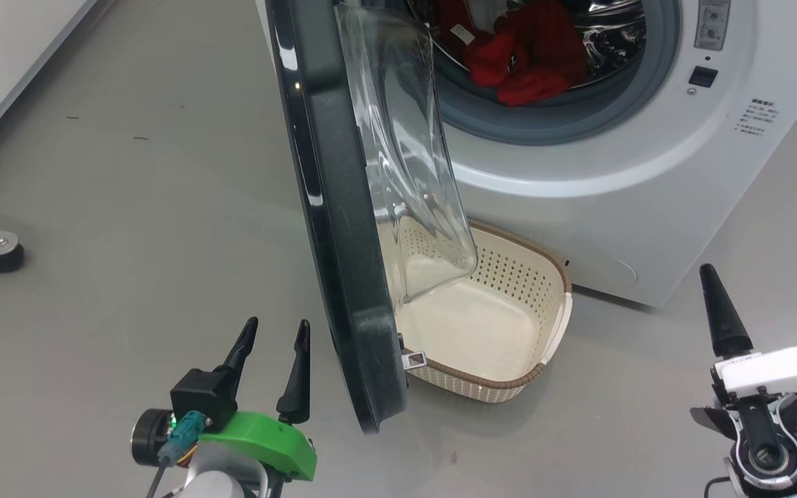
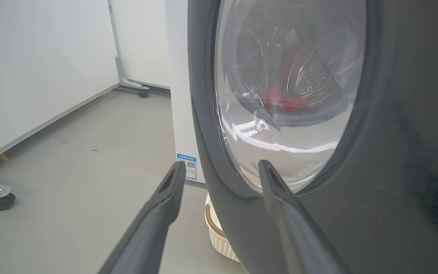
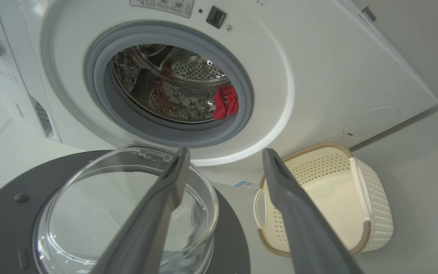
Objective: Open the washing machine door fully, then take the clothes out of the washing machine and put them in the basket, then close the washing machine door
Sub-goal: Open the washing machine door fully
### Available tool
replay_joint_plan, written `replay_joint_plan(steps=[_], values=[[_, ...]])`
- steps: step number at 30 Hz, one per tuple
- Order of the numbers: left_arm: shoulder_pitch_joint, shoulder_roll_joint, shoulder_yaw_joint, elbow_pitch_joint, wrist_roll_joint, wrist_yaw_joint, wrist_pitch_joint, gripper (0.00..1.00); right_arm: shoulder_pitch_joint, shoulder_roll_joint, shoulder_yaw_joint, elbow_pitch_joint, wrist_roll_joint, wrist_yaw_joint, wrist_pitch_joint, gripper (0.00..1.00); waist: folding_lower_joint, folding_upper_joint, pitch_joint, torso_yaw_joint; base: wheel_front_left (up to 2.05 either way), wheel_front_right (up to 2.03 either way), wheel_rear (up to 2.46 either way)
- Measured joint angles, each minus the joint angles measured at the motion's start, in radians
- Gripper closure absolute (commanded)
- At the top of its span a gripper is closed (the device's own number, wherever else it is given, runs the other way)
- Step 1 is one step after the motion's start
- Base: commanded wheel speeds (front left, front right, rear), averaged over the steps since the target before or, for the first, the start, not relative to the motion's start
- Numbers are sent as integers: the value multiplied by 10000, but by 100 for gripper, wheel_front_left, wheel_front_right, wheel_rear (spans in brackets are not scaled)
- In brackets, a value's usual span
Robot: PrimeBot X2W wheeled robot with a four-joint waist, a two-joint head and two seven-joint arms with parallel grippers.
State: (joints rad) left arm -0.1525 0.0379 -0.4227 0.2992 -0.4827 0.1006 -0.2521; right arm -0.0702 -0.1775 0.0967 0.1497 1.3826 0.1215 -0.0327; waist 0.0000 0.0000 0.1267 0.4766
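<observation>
Left end effector (image 1: 278, 324) hangs low just beside the outer face of the washing machine door (image 1: 343, 228), fingers spread and empty, apart from the glossy black rim. The door stands only part open, edge-on to the head view, so the first step does not look finished. A push on that slick rim could slide off, and a push near the bottom edge could twist the door rather than swing it.

Moving right, the door's clear glass bowl bulges out over the left part of the basket (image 1: 530, 377), which sits on the floor against the washing machine (image 1: 647, 207). The latch at the door's lower edge lies very near the basket's near rim; whether they touch I cannot tell. With the door like this, a garment dropped over that left part could land on the glass, but most of the basket's mouth is clear.

Further right, the clothes (image 1: 523, 62) lie in the drum, a red heap at the front lip. Loose fabric may snag on the grey rubber ring or trail out in part.

Right end effector (image 3: 225, 152) is released too, jaws wide with nothing between them, facing the drum mouth. Reaching in now risks its forearm knocking the half-open door.
</observation>
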Motion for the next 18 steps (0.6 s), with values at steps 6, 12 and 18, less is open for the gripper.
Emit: replay_joint_plan(steps=[6,12,18], values=[[80,-2,2,46,0,0,0,0,518,-667,-12,472,-2117,-2,-1503,0,0,0,-55,-40,0,0,0],[102,0,13,94,0,0,0,0,631,-1498,138,564,-4704,-533,-2447,0,0,0,-102,-87,0,0,0],[102,0,42,100,2,0,0,0,636,-2134,138,299,-7116,-1331,-2364,0,0,0,-126,-122,0,0,0]])
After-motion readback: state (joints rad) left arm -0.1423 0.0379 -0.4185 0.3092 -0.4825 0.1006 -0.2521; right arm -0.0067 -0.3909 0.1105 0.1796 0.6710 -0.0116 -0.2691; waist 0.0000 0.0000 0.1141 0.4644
